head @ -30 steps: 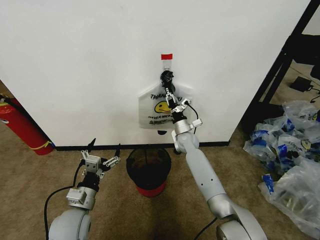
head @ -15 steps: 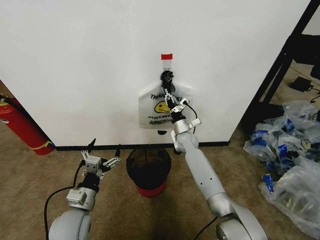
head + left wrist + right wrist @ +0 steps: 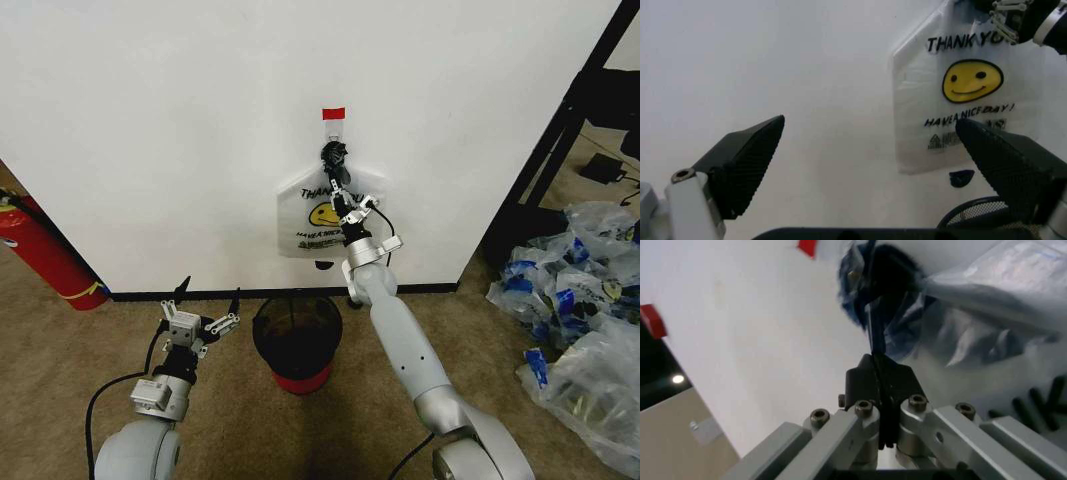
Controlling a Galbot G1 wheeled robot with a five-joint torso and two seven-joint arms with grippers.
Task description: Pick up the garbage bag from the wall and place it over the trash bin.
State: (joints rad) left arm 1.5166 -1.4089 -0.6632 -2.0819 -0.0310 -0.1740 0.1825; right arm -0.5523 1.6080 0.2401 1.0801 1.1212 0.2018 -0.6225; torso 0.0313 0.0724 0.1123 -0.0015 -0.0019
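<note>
While the garbage bag [image 3: 318,215] is hanging flat against the wall [image 3: 180,130], its gathered dark top is sitting just under the small hook [image 3: 333,125] marked by red tape [image 3: 333,112], and the right gripper [image 3: 338,180] is reaching up to that bunched neck at the far middle of the scene. From the right wrist view its two fingers [image 3: 881,385] are pressing together with a thin blue-black strip of the bag [image 3: 870,335] running up from between them, so the jaws are clamping the bag's handle just below the knot. The yellow smiley face and black "THANK YOU" lettering are showing on the bag's front in the left wrist view [image 3: 967,95].

Directly below the bag, the trash bin [image 3: 296,340] is standing upright on the brown floor, near the black strip at the wall's base, its mouth uncovered. The left gripper [image 3: 203,306] is hovering low to the left of the bin, apart from it, with its dark fingers [image 3: 747,160] spread wide and nothing between them.

A red fire extinguisher [image 3: 45,255] is leaning at the far left by the wall, and heaped clear bags [image 3: 580,300] are lying well to the right.
</note>
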